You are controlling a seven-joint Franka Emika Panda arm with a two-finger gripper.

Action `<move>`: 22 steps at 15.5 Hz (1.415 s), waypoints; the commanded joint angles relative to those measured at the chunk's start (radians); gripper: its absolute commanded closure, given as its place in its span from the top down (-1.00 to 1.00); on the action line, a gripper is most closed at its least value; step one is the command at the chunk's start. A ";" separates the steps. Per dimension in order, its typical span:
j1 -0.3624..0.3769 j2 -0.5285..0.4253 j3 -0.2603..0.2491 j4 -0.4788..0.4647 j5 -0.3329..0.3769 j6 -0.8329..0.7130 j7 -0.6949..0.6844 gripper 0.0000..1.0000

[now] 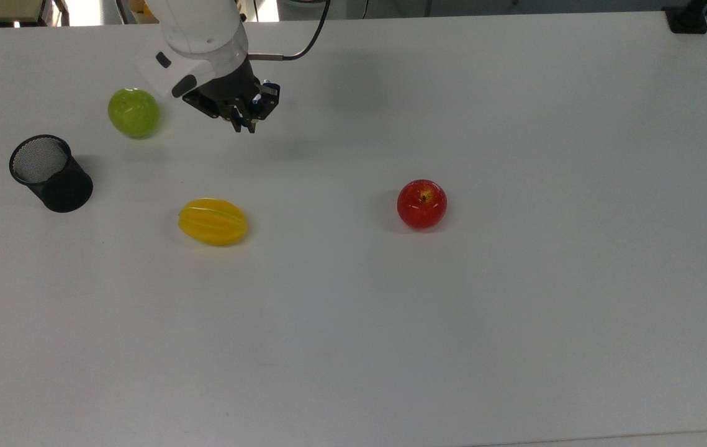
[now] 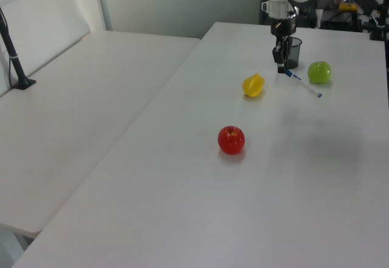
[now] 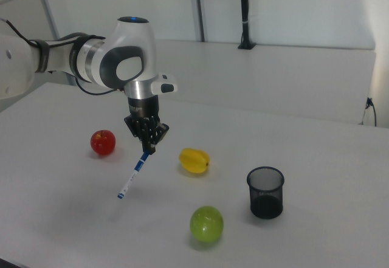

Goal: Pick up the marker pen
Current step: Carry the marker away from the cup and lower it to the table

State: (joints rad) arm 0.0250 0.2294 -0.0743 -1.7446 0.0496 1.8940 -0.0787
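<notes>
Already the black two-finger gripper (image 3: 148, 148) clamps the slim white blue-capped marker pen (image 3: 134, 174) by its top; lower steadily — toward the white desk (image 3: 316, 231).

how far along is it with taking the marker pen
Done: the end effector is shut on the marker pen at its upper end, and the pen hangs tilted above the table, clear of the surface. In hand: carrying it in the air, between the red apple and the yellow fruit in the right view. Left: nothing obvious; the pen looks taken.
</notes>
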 commanded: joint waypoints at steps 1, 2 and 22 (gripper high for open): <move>0.033 0.025 -0.004 -0.021 -0.034 -0.003 0.022 -0.82; 0.038 0.039 -0.004 -0.023 -0.039 -0.003 0.025 -0.82; 0.105 0.185 -0.004 -0.010 -0.091 0.125 0.169 0.68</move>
State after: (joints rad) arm 0.1195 0.4144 -0.0739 -1.7569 -0.0188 1.9981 0.0517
